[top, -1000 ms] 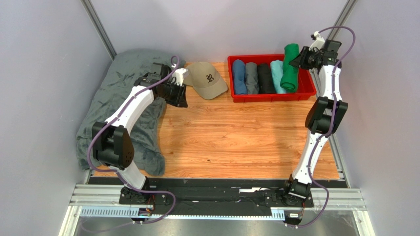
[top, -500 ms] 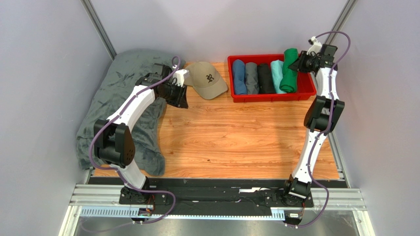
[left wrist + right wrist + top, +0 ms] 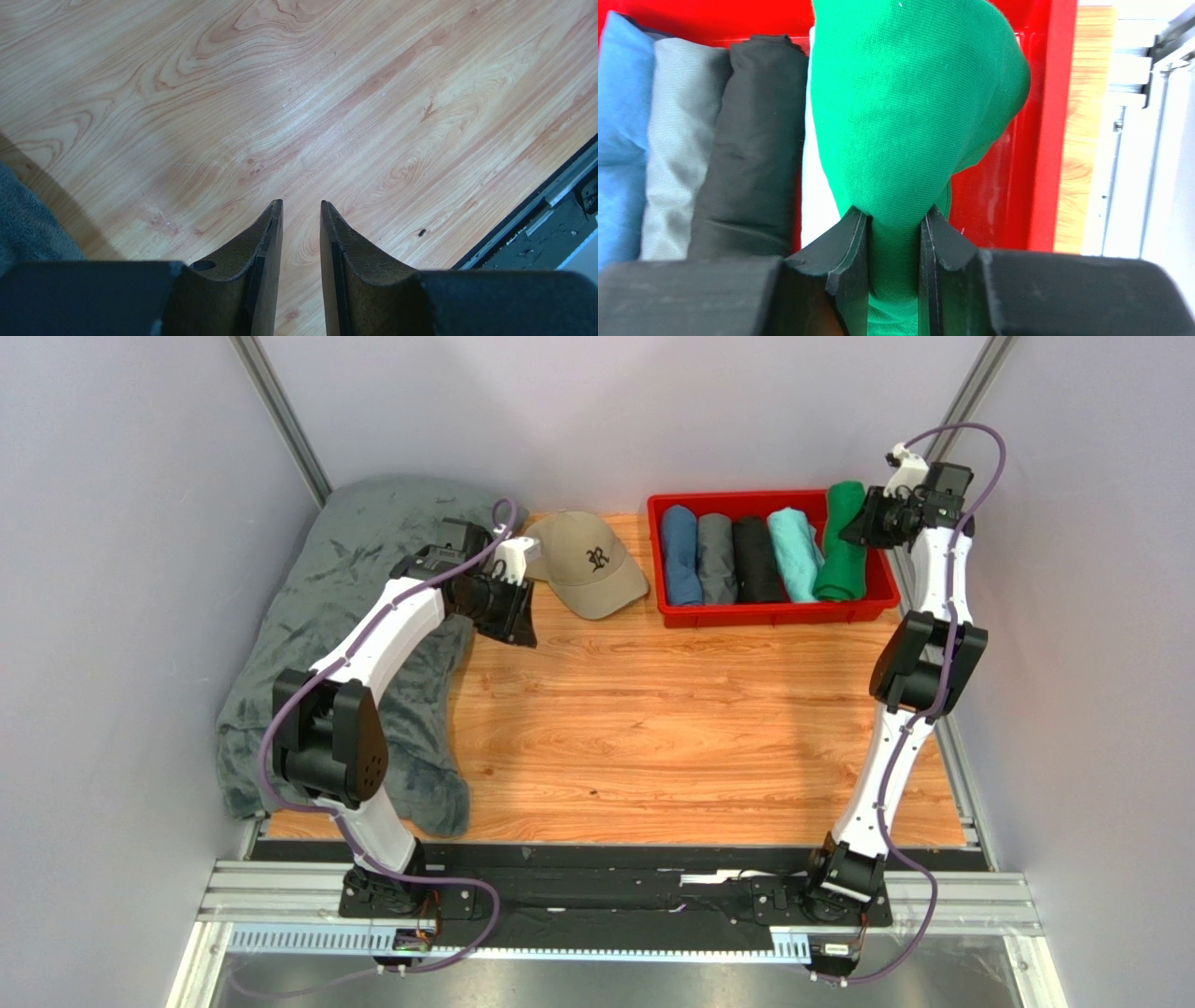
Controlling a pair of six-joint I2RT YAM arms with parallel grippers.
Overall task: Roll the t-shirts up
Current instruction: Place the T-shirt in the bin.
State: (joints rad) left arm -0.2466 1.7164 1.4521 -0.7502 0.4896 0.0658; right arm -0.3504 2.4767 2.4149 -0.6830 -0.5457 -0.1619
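Note:
An emerald-green rolled t-shirt [image 3: 842,543] lies at the right end of the red bin [image 3: 772,612], next to the aqua roll [image 3: 794,550]. My right gripper [image 3: 866,518] is shut on its middle; in the right wrist view the green fabric [image 3: 913,105] bulges out from between the jaws of that gripper [image 3: 896,213]. Blue [image 3: 680,553], grey [image 3: 716,557] and black [image 3: 753,557] rolls fill the rest of the bin. My left gripper [image 3: 514,620] hovers over bare wood; its jaws [image 3: 302,203] stand a narrow gap apart, holding nothing.
A tan baseball cap [image 3: 589,560] sits left of the bin. A big grey-green plush blanket [image 3: 337,616] covers the table's left side, under my left arm; its edge [image 3: 28,224] shows in the left wrist view. The table's metal edge rail [image 3: 547,210] is near.
My right gripper has carried the green roll slightly to the right and down into the bin's right end. The left arm has barely moved.

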